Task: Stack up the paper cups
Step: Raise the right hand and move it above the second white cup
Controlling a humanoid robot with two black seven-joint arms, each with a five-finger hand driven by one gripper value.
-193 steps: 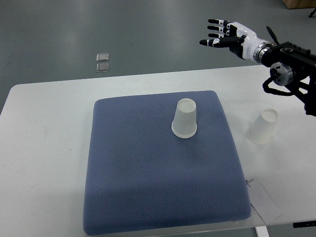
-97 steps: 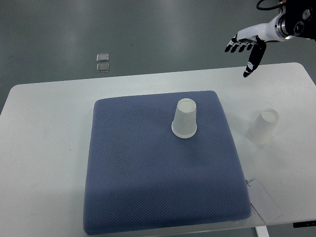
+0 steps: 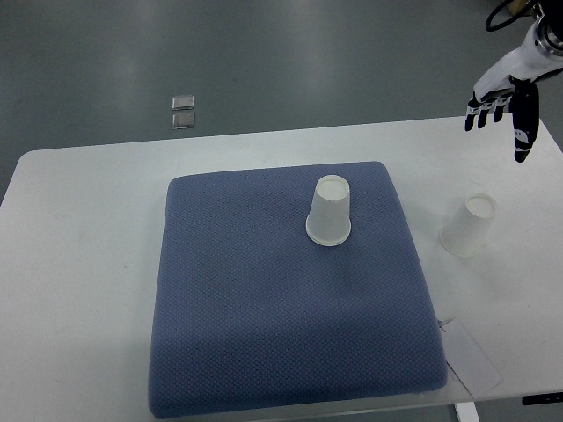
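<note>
Item 1. Right robot hand [image 3: 501, 98]: enters at the upper right corner of the view, raised over the bench's far right corner. Fingers spread and pointing downward, thumb apart from the rest; nothing held. Left robot hand: not in view.

Item 2. Paper cup on bench [image 3: 469, 225]: inverted, base up, rim on the bare white bench [image 3: 79, 264] just right of the pad's right edge. Lies toward 6 o'clock from the right robot hand, slightly to the 7 o'clock side, well apart. Long axis near upright, the base leaning a little toward 1 o'clock in the view. Judged the likely first pick, being the cup nearer the hand.

Item 3. Paper cup on pad [image 3: 330, 211]: inverted, base up, standing on the blue pad [image 3: 264, 334] in its upper right quarter. Lies toward 8 o'clock from the hand, and toward 9 o'clock from the bench cup. Probable base of the stack.

Item 4. Clearances: open bench all round the bench cup, running on to the view's edge at 3 o'clock. The way between the two cups crosses only the pad's raised edge.
</note>
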